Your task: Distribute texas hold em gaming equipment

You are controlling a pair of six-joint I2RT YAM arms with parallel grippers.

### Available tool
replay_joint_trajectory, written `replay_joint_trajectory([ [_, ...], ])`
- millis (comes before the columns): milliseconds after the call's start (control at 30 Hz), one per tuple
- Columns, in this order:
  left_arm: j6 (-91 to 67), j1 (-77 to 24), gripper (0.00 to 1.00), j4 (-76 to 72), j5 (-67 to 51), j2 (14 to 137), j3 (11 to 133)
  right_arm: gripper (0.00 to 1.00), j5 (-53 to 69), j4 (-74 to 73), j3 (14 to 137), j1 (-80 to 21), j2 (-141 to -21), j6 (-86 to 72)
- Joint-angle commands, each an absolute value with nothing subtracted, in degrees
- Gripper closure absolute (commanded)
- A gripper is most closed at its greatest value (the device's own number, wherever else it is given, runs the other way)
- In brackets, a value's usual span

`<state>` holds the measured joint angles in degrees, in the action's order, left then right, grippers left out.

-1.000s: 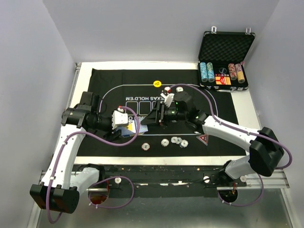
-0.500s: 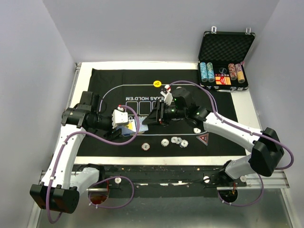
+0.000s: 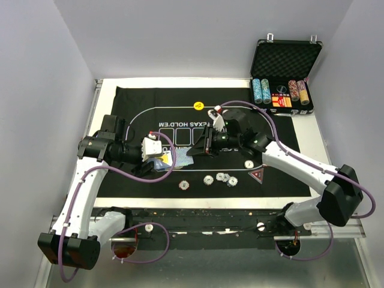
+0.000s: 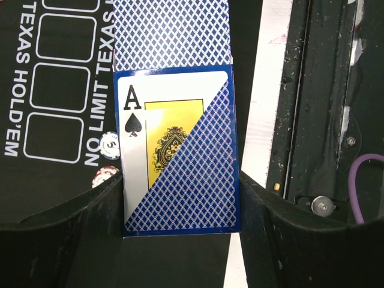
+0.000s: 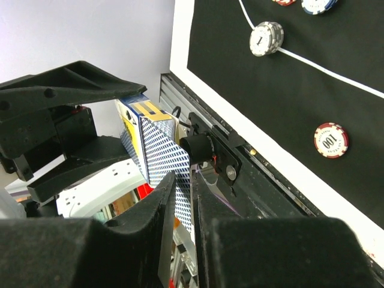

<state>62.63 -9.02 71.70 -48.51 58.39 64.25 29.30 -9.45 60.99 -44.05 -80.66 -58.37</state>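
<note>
Distribution is partly complete. Striped round poker chips [image 3: 207, 179], the dark red triangular marker [image 3: 256, 176] and the yellow round button [image 3: 197, 105] lie on the black felt mat [image 3: 138, 102]. At centre-left of the top view, the left gripper [image 4: 180, 198] clamps the blue-backed card deck [image 4: 198, 180]. The right gripper [image 5: 182, 180] stands narrow, pinching one blue-backed card [image 4: 171, 30]. Card dealing is judged outstanding. Chip stacks [image 3: 261, 91] stand in the black metal case [image 3: 287, 57], upper right.

White links [image 3: 81, 195], purple cables [image 4: 359, 192]; left claw [image 4: 180, 183], right claw [image 5: 182, 186] black.

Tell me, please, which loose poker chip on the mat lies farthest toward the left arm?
The chip alone at the left end of the near row; all the others lie closer to the red triangular marker.
</note>
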Motion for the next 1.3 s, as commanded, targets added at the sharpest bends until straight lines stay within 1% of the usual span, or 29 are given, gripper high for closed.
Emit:
replay_joint_trajectory([
  [0,62.3,-9.1,0.79,69.4,-52.6,57.6,64.1,0.76,28.7,-12.0,60.8,-43.1,-78.1,-57.7],
  [333,61.9,-9.1,0.79,69.3,-53.5,57.4,63.7,0.80,29.1,-14.0,61.2,-41.1,-75.6,-56.8],
  [467,61.6,-9.1,0.79,69.0,-53.6,57.3,63.7,0.74,29.7,-13.8,60.8,-41.1,-75.8,-56.3],
  [500,61.6,-9.1,0.79,69.1,-53.7,57.4,63.7,0.71,30.1,-13.7,60.6,-41.2,-75.9,-56.2],
  [533,61.4,-9.1,0.79,68.9,-53.7,57.5,63.7,0.64,30.4,-13.3,60.2,-41.1,-76.0,-56.2],
  [567,61.3,-9.1,0.79,68.7,-53.8,57.4,63.8,0.60,30.8,-12.7,59.8,-41.1,-76.1,-56.5],
  [700,60.9,-9.1,0.79,68.7,-54.1,57.7,64.0,0.51,32.1,-11.2,59.1,-41.1,-76.5,-56.7],
  [867,60.4,-9.1,0.79,68.6,-54.2,58.2,64.5,0.49,33.7,-7.8,57.7,-41.6,-77.4,-58.2],
  [967,60.2,-9.1,0.79,68.6,-54.4,58.2,64.6,0.53,34.3,-6.0,57.1,-42.1,-78.1,-59.5],
  [1033,60.2,-9.1,0.79,68.5,-54.2,58.2,64.6,0.60,35.1,-3.3,55.9,-42.2,-77.8,-61.0],
  [1200,60.1,-9.1,0.80,68.6,-53.4,58.1,64.4,0.82,34.7,-2.2,54.9,-42.2,-77.1,-62.3],
  [1267,60.2,-9.1,0.80,68.6,-53.3,58.1,64.2,0.87,33.8,-3.1,54.8,-42.1,-76.2,-62.3],
])
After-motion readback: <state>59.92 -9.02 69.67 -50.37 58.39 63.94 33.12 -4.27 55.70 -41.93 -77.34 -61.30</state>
